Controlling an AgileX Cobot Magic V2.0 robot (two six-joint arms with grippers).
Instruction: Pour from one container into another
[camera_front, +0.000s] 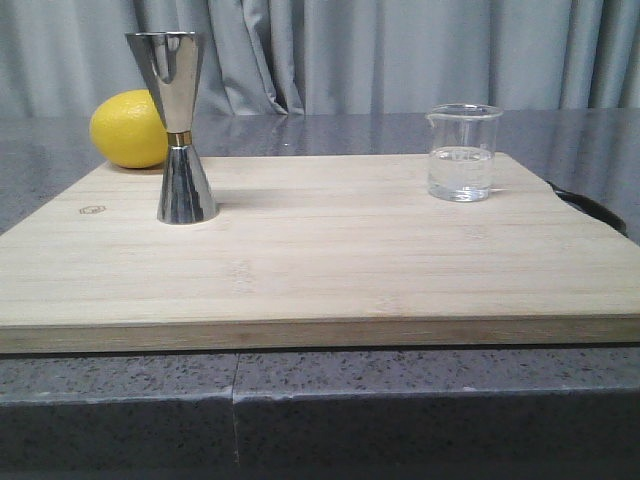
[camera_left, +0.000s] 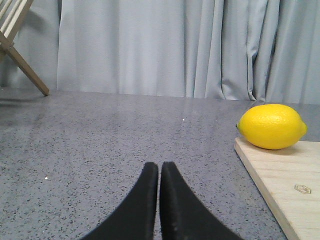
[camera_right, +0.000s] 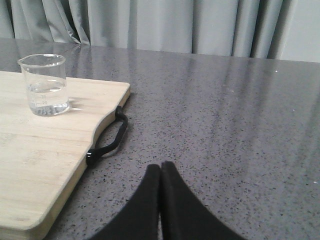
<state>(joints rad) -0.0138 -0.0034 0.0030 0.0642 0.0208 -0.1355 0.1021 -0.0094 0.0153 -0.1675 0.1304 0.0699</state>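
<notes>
Both grippers rest low over the grey countertop off the wooden cutting board (camera_front: 320, 260), the left gripper (camera_left: 159, 172) and right gripper (camera_right: 160, 172) each clenched with fingers pressed together and holding nothing. No pouring has begun: the glass beaker (camera_right: 45, 85), partly filled with clear liquid, stands upright on the board's right side, ahead of the right gripper. The steel jigger (camera_front: 180, 130) stands well apart at the board's left, beside a lemon (camera_left: 271, 126).
</notes>
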